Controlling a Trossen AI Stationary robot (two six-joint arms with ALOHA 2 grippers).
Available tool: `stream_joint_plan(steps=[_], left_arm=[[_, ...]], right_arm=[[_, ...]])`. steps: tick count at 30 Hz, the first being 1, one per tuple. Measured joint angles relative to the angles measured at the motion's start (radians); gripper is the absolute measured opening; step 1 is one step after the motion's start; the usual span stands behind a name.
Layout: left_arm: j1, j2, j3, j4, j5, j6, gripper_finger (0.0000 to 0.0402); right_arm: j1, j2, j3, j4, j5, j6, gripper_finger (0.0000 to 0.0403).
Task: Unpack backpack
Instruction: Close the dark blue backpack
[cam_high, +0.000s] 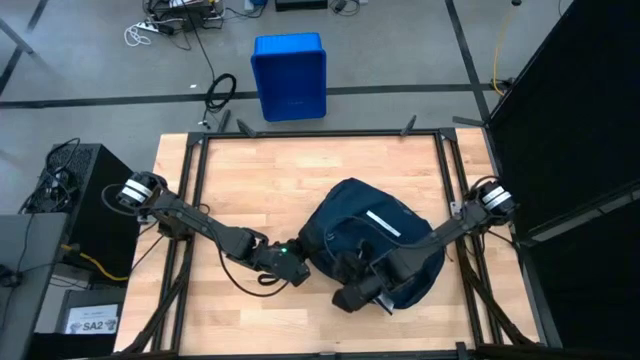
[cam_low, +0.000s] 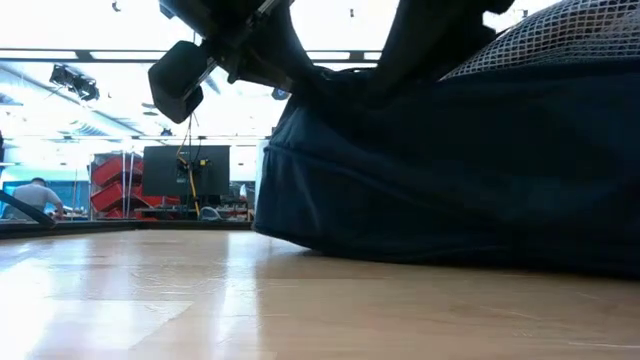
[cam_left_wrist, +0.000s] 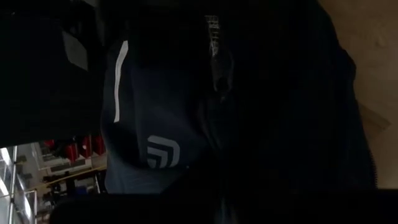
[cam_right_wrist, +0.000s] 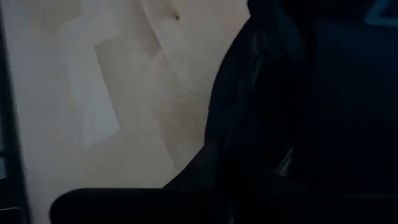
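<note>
The dark navy backpack (cam_high: 375, 235) lies on the wooden table, right of its middle, with its white stripe (cam_high: 383, 222) facing up. In the low view it fills the right side as a dark mound (cam_low: 450, 200) with a mesh panel (cam_low: 570, 40) on top. My left gripper (cam_high: 300, 263) is shut at the backpack's left edge. My right gripper (cam_high: 345, 297) reaches across the bag from the right and is shut at its near-left edge. The left wrist view shows the stripe and the white logo (cam_left_wrist: 163, 152) close up. My left gripper holds the fabric at the backpack's left edge (cam_low: 300, 90), coming in from the table's left and slanting down. The fabric rises to the fingers there, and the rest of the bag rests on the table. Darkness hides the exact place of contact. My right gripper is shut on dark fabric at the backpack's near-left edge (cam_right_wrist: 249, 149), slanting down from the right. The fabric bunches up toward the fingers. Darkness hides how many layers it has. The bag's body stays on the table.
Bare wood (cam_high: 260, 180) lies left of and beyond the bag. Black frame rails (cam_high: 320, 133) border the table. A bright blue bin (cam_high: 290, 75) stands on the floor past the far edge. A person (cam_low: 35, 195) sits far off in the room.
</note>
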Motion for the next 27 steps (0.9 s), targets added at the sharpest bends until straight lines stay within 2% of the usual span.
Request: stream_joint_plan(steps=[10, 15, 22, 27], left_arm=[[0.021, 0.0, 0.002, -0.033, -0.003, -0.017, 0.0], [0.041, 0.0, 0.002, -0.05, -0.013, -0.023, 0.0], [0.09, 0.0, 0.002, -0.099, -0.013, -0.068, 0.0], [0.123, -0.002, 0.0, -0.145, -0.027, -0.085, 0.0]], right_arm=[[0.065, -0.031, 0.0, -0.138, 0.0, 0.151, 0.0], [0.117, -0.076, 0.0, -0.129, -0.008, 0.182, 0.0], [0.2, -0.158, 0.0, -0.139, 0.11, 0.228, 0.0], [0.245, -0.177, 0.0, -0.183, 0.125, 0.298, 0.0]])
